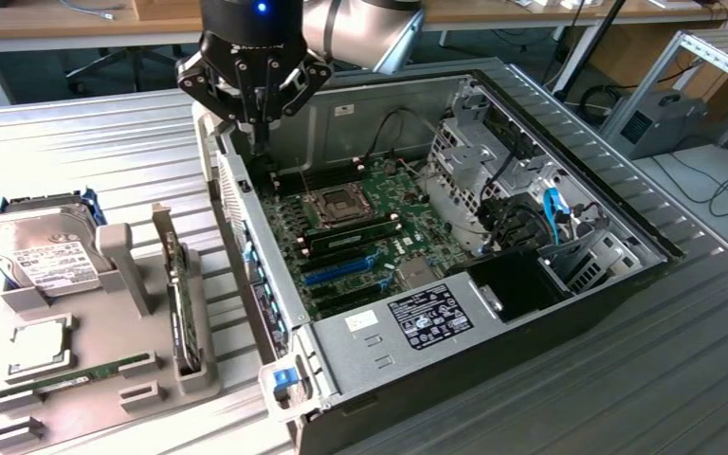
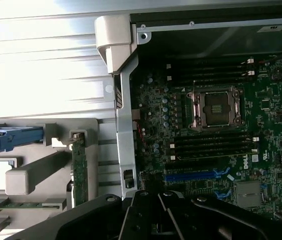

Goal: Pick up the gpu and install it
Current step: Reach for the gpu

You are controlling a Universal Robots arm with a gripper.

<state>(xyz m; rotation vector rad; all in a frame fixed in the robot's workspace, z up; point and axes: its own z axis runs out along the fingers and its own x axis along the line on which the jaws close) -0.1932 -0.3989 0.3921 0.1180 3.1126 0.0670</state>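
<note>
One black end effector (image 1: 261,140) hangs pinched shut and empty over the rear edge of the open silver-and-black computer case (image 1: 338,104), above its green motherboard (image 1: 405,190). The gpu (image 1: 182,303), a dark flat card with a silver end bracket, stands on edge in the grey plastic holder (image 1: 86,403) on the ribbed metal worktop (image 1: 99,142), well apart from the end effector.
</note>
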